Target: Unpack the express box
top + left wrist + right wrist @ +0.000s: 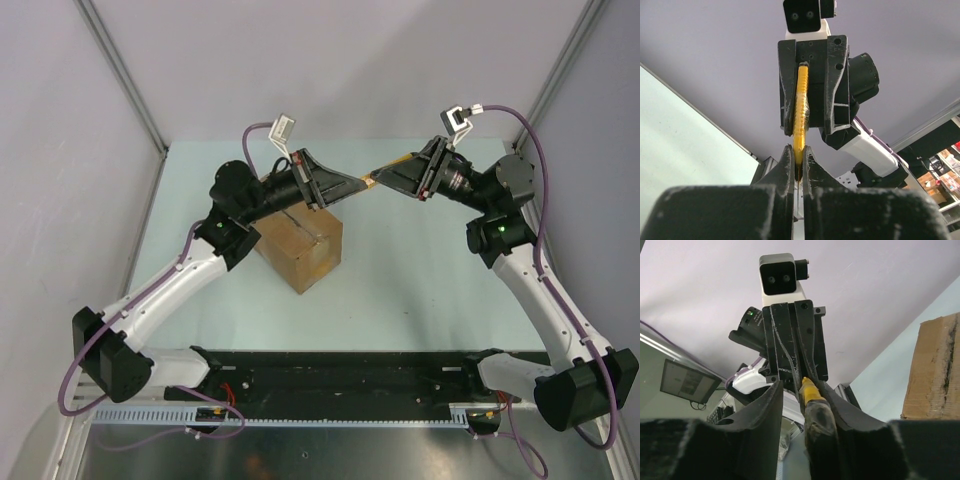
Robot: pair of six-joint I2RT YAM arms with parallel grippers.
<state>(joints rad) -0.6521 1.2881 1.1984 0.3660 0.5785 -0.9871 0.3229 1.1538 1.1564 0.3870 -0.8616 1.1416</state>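
The express box (300,250), a brown cardboard carton, stands on the table under my left arm; one of its corners shows at the right of the right wrist view (935,370). Above it a yellow utility knife (368,181) hangs in the air between the two grippers. My left gripper (355,188) is shut on one end of the knife (801,110), its jaws (797,150) pressed on the thin edge. My right gripper (382,177) faces it and straddles the knife's dark other end (815,405). The knife lies against one finger, with a gap to the other, so the right gripper (799,386) is open.
The pale green table (420,280) is fenced by grey walls and metal posts at the back corners. Both arm bases sit on a black rail (340,375) at the near edge. The box stands left of centre.
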